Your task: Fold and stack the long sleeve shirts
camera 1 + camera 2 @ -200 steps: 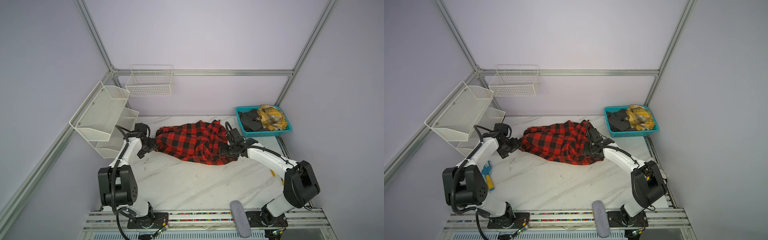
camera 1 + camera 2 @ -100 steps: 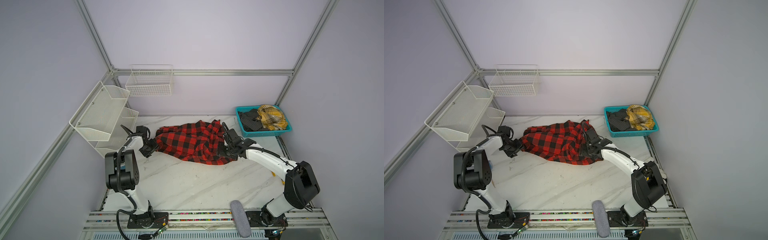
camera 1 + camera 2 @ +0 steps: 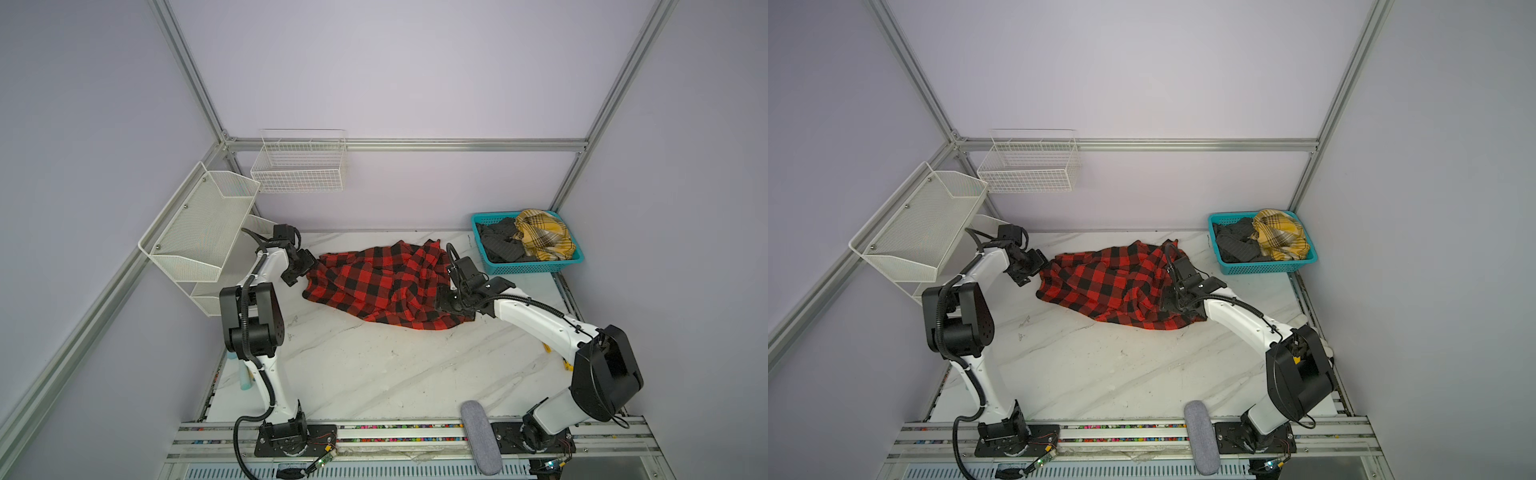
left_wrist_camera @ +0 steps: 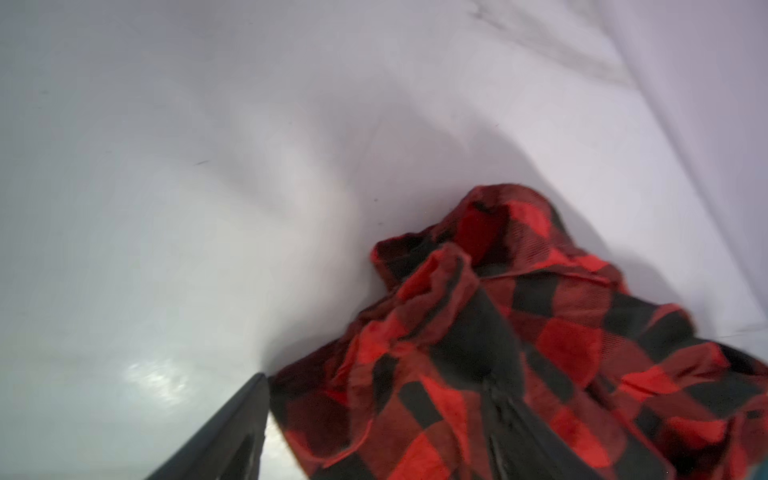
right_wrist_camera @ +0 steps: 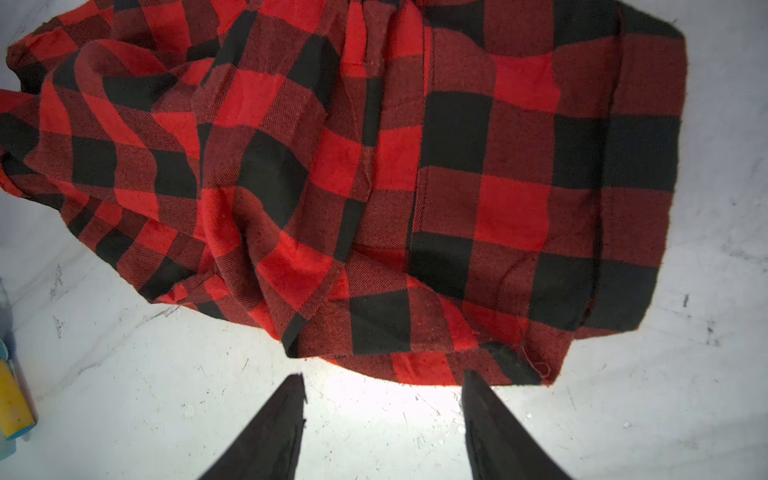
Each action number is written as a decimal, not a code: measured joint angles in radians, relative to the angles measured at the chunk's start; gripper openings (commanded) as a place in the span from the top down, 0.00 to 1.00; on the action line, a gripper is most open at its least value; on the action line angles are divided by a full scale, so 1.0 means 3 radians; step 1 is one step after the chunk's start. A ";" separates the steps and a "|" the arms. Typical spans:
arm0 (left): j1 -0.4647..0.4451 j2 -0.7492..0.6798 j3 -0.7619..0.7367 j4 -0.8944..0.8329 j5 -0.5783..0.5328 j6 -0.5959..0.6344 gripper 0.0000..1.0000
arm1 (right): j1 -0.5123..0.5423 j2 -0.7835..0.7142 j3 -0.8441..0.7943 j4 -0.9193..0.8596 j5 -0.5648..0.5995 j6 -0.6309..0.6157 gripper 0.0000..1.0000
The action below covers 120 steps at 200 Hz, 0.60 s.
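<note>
One of the long sleeve shirts, a red-and-black check shirt (image 3: 386, 282) (image 3: 1117, 291), lies crumpled across the back of the marble table. My left gripper (image 3: 301, 269) (image 3: 1030, 268) is at its left end. In the left wrist view, which is blurred, that gripper (image 4: 374, 386) has its fingers wide apart with bunched shirt cloth (image 4: 519, 353) between them. My right gripper (image 3: 444, 301) (image 3: 1167, 301) is at the shirt's right end. In the right wrist view it (image 5: 382, 378) stands open over bare table, just off the shirt's hem (image 5: 415, 365).
A teal basket (image 3: 536, 270) at the back right holds dark and yellow plaid clothes. White mesh shelves (image 3: 199, 224) and a wire basket (image 3: 299, 166) hang at the back left. A grey padded bar (image 3: 480, 436) lies on the front rail. A yellow-and-blue tool (image 5: 12, 399) sits at the table's left edge.
The left arm's lower links have swung upright and inward while its gripper moved towards the back at the shirt's left end. The right gripper has hardly moved.
</note>
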 measured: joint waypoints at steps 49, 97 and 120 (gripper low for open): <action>0.0000 -0.1101 -0.1180 0.0120 0.0167 -0.0025 0.59 | 0.0008 0.0000 0.0000 0.0022 -0.0050 0.0019 0.39; 0.0046 -0.0741 -0.1574 0.0430 0.0762 -0.0188 0.47 | 0.0039 0.0000 0.0000 0.0024 -0.0081 0.0022 0.39; 0.0045 -0.0559 -0.1572 0.0530 0.0875 -0.0234 0.44 | 0.0042 0.0000 0.0000 0.0023 -0.0084 0.0022 0.39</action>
